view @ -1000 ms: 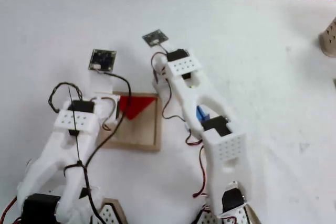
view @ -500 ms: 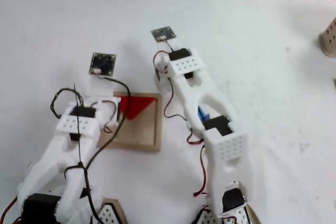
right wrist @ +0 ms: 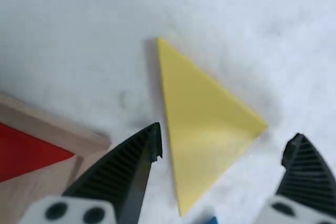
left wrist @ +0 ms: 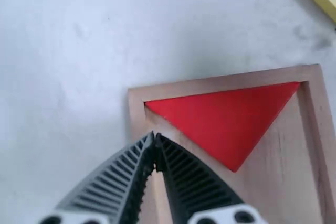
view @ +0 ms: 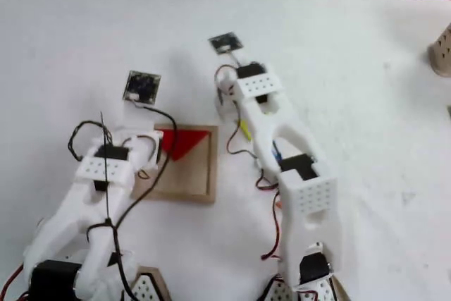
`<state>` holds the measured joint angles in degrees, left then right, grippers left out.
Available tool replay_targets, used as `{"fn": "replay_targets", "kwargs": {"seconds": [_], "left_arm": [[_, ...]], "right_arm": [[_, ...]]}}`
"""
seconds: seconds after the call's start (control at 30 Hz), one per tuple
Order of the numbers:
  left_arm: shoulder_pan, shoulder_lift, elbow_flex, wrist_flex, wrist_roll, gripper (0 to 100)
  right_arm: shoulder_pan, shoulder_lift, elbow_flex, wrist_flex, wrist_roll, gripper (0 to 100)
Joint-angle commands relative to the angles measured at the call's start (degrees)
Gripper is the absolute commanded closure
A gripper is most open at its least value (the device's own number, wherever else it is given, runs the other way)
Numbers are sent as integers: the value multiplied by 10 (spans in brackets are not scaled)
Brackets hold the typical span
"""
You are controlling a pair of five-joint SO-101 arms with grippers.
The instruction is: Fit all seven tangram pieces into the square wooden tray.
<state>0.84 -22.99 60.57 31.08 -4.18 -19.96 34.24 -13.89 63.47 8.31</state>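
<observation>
One yellow triangle point(right wrist: 201, 127) between spread right fingers point(right wrist: 131, 166)

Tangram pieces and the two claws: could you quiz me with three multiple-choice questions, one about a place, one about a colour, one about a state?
1. Where does the red triangle lie?
A. Outside the tray
B. Inside the wooden tray, against one rim
C. Between a claw's fingers

2. What colour is the loose triangle on the table in front of the right gripper?
A. Green
B. Purple
C. Yellow

3. How is the left gripper?
A. Shut, holding nothing
B. Wide open
C. Clamped on the red triangle

Answers:
1 B: in the left wrist view its long side runs along the tray's rim.
2 C: the loose triangle is plainly yellow, lying flat ahead of the right gripper's open fingers.
3 A: its fingers meet near the tray's corner with nothing between them.
</observation>
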Motion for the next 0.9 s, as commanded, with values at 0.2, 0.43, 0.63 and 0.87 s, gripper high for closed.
{"fn": "replay_targets", "kwargs": {"seconds": [0.2, 0.43, 0.63, 0.87], "left_arm": [[6, -15, -3, -12, -11, 973], [7, -15, -3, -12, -12, 973], [7, -15, -3, -13, -12, 973], [7, -15, -3, -13, -12, 973]], "right_arm": [[-6, -7, -17, -23, 3, 647], [-7, 6, -16, -72, -178, 647], [18, 55, -67, -56, -185, 647], [20, 92, -120, -22, -185, 647]]}}
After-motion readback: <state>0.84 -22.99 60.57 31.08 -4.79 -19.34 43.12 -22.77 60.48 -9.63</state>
